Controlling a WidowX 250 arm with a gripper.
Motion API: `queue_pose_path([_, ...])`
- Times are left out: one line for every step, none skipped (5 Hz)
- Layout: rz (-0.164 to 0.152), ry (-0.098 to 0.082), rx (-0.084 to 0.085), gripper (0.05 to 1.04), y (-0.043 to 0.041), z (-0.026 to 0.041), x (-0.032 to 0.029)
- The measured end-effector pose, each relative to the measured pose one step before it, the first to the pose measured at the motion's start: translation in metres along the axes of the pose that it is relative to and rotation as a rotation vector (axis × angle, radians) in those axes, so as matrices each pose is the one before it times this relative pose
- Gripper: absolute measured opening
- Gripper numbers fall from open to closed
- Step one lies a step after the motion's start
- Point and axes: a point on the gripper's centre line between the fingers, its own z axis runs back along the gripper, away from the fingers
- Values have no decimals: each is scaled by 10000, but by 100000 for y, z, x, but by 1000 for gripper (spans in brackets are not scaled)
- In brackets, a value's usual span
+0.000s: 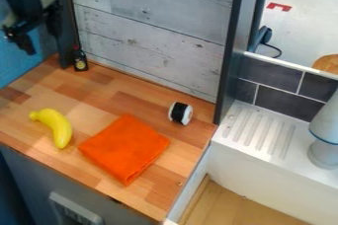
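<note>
The gripper (41,39) hangs at the upper left, high above the counter's back left corner, with its two black fingers apart and nothing between them. On the wooden counter (125,93), a yellow toy banana (58,127) lies at the left. An orange folded cloth (125,147) lies flat to its right, close to the front edge. Behind and right of the cloth rests a small white roll with a black band (180,113), apart from it.
A small dark bottle-shaped thing (80,63) stands against the back wall. A dark upright post (231,56) rises at the counter's right corner. Beyond it are a white ridged drainboard (261,132), a grey-white lamp-like object (324,137) and a lower wooden-floored basin (214,206).
</note>
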Motion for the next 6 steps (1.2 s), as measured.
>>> queue_pose_path([499, -120, 551, 989, -2025, -2323, -441])
queue_pose_path([828, -220, 303, 989, -1608, -1223, 281])
queue_pose_path([623, -285, 258, 989, -1528, -912, -28])
queue_pose_path([546, -191, -194, 989, -1006, 92, 449])
queue_pose_path([418, -109, -4, 989, -1041, -536, 369])
queue_pose_path([123, -81, 99, 989, -963, -911, 204])
